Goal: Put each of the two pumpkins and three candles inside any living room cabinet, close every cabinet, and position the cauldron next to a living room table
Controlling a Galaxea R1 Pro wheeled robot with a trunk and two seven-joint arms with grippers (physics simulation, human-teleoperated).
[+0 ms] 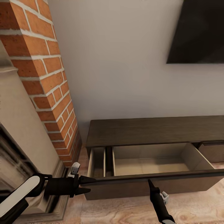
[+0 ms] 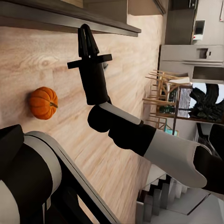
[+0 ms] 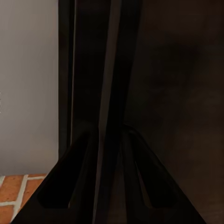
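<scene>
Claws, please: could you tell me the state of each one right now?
Left claw: open, holding nothing.
Right claw: closed on the drawer front at its top edge.

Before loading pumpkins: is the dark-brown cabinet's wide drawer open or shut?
Open: the wide drawer is pulled out, its pale beige interior visible and empty.
</scene>
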